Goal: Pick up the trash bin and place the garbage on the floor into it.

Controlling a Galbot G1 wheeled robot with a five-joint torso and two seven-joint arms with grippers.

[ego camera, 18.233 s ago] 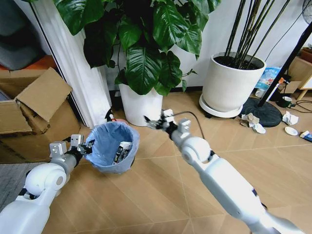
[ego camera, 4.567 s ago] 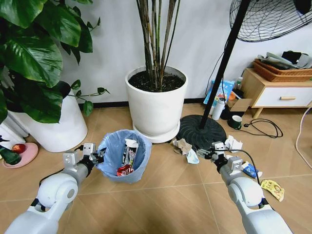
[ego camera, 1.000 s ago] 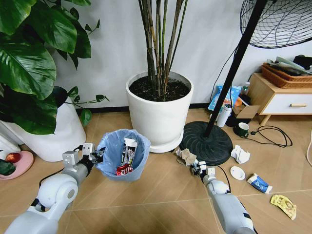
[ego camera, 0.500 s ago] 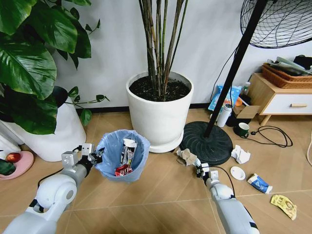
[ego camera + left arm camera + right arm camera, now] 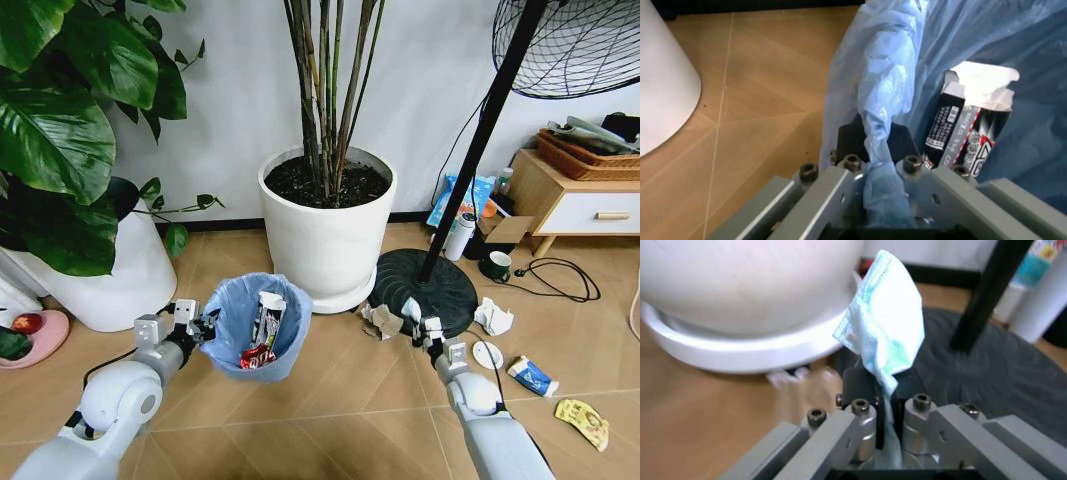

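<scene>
A large white plant pot [image 5: 328, 225] on its saucer stands straight ahead, with the black round fan base [image 5: 432, 291] and its slanted pole just to the right of it; a second white pot [image 5: 110, 270] under broad green leaves sits at the left. On the floor [image 5: 340, 390] near the fan base lie a crumpled brown paper [image 5: 380, 322], a crumpled white paper [image 5: 494, 316], a small white disc [image 5: 488, 354], a blue-white carton [image 5: 532, 376] and a yellow scrap [image 5: 582, 423]. The left gripper [image 5: 196, 327], on an arm reaching forward from the lower left, is clamped on the left rim of the trash bin [image 5: 257, 325], with the blue liner bunched between its fingers [image 5: 833, 187]. The bin stands roughly upright, mouth up, in front of the big pot, with a black-white open box lying inside it and a red wrapper [image 5: 254, 355] below that. The right gripper [image 5: 419, 325] is stretched forward beside the fan base, pinching a pale crumpled sheet [image 5: 885, 335] that stands up from its jaws, long axis in line with the fingers
</scene>
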